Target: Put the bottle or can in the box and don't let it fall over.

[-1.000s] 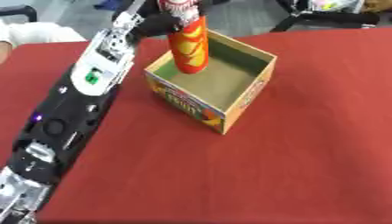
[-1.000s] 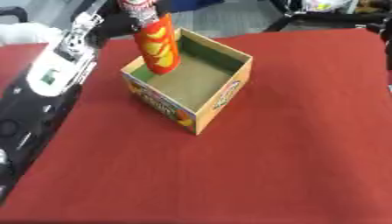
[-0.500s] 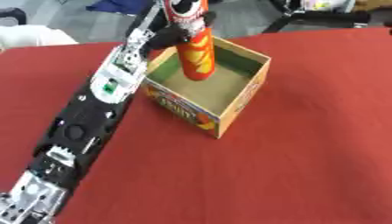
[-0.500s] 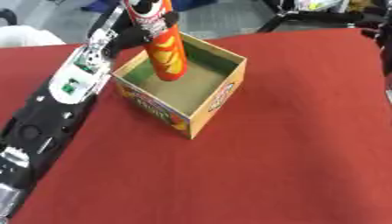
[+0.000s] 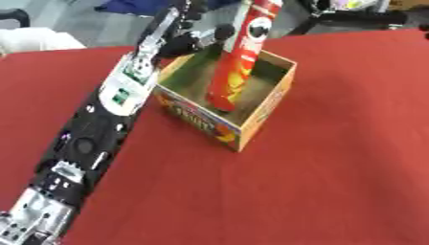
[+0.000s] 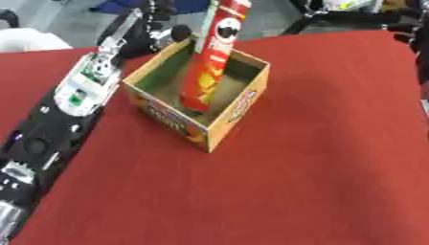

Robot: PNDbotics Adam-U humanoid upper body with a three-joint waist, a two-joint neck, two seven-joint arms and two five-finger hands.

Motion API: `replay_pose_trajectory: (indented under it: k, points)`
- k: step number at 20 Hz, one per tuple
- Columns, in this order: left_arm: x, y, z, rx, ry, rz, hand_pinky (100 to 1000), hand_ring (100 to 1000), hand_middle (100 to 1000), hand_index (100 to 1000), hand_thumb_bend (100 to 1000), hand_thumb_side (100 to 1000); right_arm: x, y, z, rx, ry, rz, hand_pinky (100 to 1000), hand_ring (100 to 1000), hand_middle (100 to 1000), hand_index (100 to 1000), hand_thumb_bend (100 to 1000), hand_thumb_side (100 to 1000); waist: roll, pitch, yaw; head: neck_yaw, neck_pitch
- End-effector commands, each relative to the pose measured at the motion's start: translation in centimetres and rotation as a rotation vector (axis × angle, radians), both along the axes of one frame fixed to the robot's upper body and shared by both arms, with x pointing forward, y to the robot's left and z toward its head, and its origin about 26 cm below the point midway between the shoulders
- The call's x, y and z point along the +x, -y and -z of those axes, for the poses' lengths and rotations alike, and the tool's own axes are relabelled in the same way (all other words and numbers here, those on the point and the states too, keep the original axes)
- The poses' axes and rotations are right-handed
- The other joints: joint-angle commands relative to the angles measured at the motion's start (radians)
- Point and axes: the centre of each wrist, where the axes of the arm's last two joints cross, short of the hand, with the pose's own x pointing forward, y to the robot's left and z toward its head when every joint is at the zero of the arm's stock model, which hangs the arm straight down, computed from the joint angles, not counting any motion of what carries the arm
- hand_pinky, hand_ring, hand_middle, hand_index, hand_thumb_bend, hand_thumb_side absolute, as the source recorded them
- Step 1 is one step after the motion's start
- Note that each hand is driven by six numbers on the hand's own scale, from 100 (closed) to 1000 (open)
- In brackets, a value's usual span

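A desk (image 5: 335,182) covered in red cloth fills the scene. On it, towards the far left, an open cardboard box (image 5: 226,125) with colourful printed sides is set, its green-lined interior visible. The long black-and-silver left arm is stretched from the near left corner to the far left rim of the box. Inside the box a tall red cylindrical snack can (image 5: 239,57) with yellow markings is seen, its base on the box floor near the middle and its top leaning slightly to the far right.

The left hand (image 5: 186,40) is placed just beside the can at the far left rim. Its fingers (image 5: 220,32) appear partly spread rather than wrapped round the can, though contact with the can cannot be told for certain. A dark part of the right hand (image 6: 419,40) shows at the far right edge; the state of its fingers cannot be told.

The placing is judged nearly done: the can is inside the box. What is left is a clean release and withdrawal, with the can settled upright rather than tipping.
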Motion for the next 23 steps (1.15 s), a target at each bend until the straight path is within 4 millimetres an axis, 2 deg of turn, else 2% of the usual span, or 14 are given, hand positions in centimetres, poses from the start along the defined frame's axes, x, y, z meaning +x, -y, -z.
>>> replay_pose_trajectory:
  k: [1,11,19,23]
  points:
    - [0.1,-0.9,-1.4,-0.009,0.034,-0.013,903,875,777,893,861,615,-0.2,0.3,-1.4,-0.019,0.035,0.003,876,765,826,871,100,922,-0.008,-0.02,0.002,-0.002,-0.003]
    - [0.0,-3.0,-1.8,-0.033,0.032,-0.041,900,865,767,881,791,590,-0.3,0.8,-0.9,-0.012,0.025,0.016,876,765,827,871,100,919,-0.007,-0.039,0.025,-0.007,0.014]
    - [-0.7,-6.7,-1.4,-0.038,0.019,-0.088,891,855,774,876,733,579,-0.5,1.4,-0.6,-0.01,0.018,0.032,876,766,828,871,100,915,-0.01,-0.055,0.048,-0.019,0.031]
    - [-1.3,-8.9,-0.6,-0.004,0.003,-0.121,893,856,777,874,724,574,-0.7,1.9,-0.6,-0.003,0.023,0.047,876,766,828,871,100,914,-0.015,-0.059,0.058,-0.03,0.033]
